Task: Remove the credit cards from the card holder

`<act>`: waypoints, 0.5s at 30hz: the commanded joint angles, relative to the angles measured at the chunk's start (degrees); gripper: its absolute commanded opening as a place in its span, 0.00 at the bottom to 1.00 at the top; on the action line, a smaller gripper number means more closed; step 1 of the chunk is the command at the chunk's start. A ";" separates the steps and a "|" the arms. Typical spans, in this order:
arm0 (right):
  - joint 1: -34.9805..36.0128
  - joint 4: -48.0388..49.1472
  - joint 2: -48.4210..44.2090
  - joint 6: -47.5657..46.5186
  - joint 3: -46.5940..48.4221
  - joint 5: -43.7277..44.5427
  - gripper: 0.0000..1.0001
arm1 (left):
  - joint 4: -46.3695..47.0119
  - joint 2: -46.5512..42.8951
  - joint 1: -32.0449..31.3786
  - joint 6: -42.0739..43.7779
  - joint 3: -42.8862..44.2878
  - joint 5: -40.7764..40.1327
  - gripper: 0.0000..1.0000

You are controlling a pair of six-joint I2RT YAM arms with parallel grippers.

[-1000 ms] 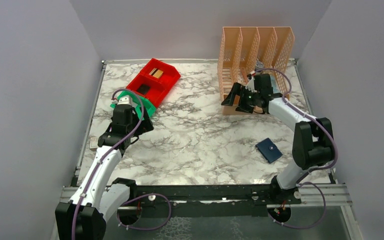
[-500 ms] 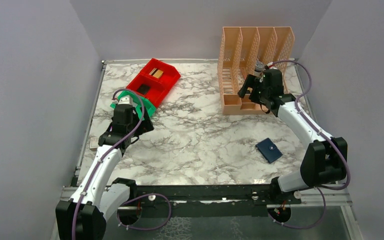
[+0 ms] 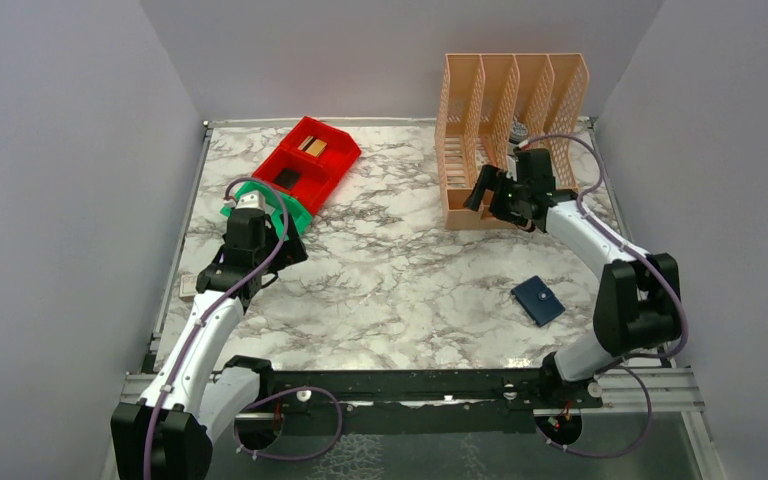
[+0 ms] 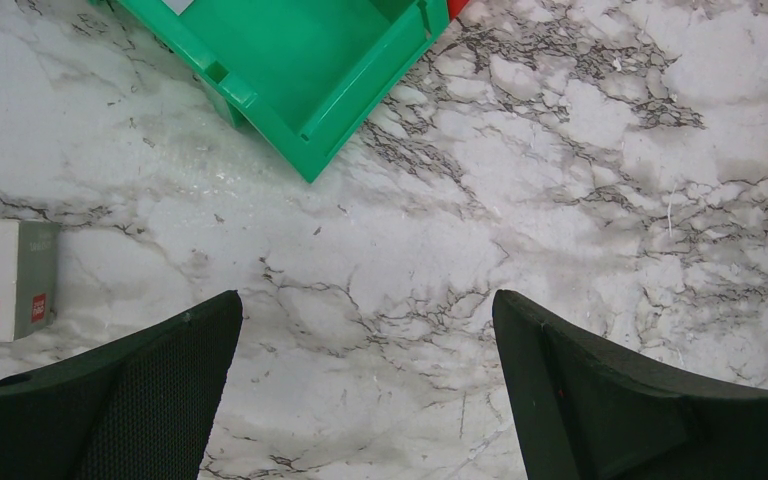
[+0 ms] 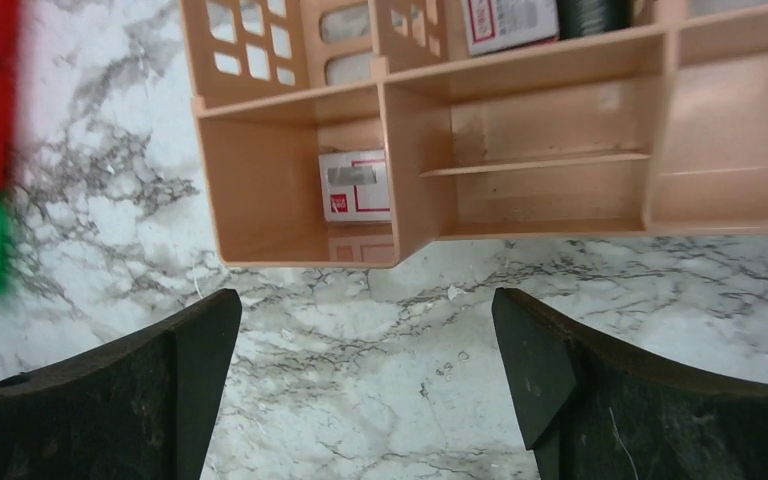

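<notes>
Toward the worktop (image 3: 400, 270) front right: closed card holder (image 3: 538, 300). Spread-open left fingers (image 4: 110, 400) near green bin (image 4: 290, 60) and white box (image 4: 0, 280); spread-open right fingers (image 5: 90, 400) facing peach rack (image 5: 550, 120) holding a red-white box (image 5: 355, 185).

The left end effector (image 4: 365, 300) hangs above the marbled surface (image 4: 580, 200), its two dark fingers (image 4: 140, 390) spread wide with only bare marble between them. Beyond them sits a green bin's (image 4: 300, 60) corner. A small white box (image 4: 0, 280) with a red label lies at the left edge.
</notes>
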 commanded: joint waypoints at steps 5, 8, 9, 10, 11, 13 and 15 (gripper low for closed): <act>0.09 3.14 11.18 -2.03 5.74 -7.90 0.99 | -0.24 -0.74 0.34 0.08 0.63 0.46 0.99; 0.09 4.13 13.34 -3.30 7.67 -5.73 0.99 | -0.29 -0.23 0.33 0.15 0.69 0.67 0.99; 0.08 4.48 13.75 -4.05 7.95 -4.64 0.99 | -0.30 -0.06 0.32 0.20 0.70 0.77 0.99; 0.09 4.50 14.18 -4.51 8.06 -3.66 0.99 | -0.36 0.05 0.32 0.26 0.77 0.83 0.99; 0.07 3.68 14.41 -4.92 8.45 -2.40 0.99 | -0.43 0.07 0.34 0.31 0.80 0.68 0.99; 0.09 3.09 14.36 -5.88 8.33 -1.20 0.99 | -0.52 -0.10 0.34 0.25 0.79 0.38 0.99; 0.08 2.05 13.48 -6.57 7.74 1.16 0.99 | -0.52 -0.44 0.34 0.15 0.76 0.16 0.99</act>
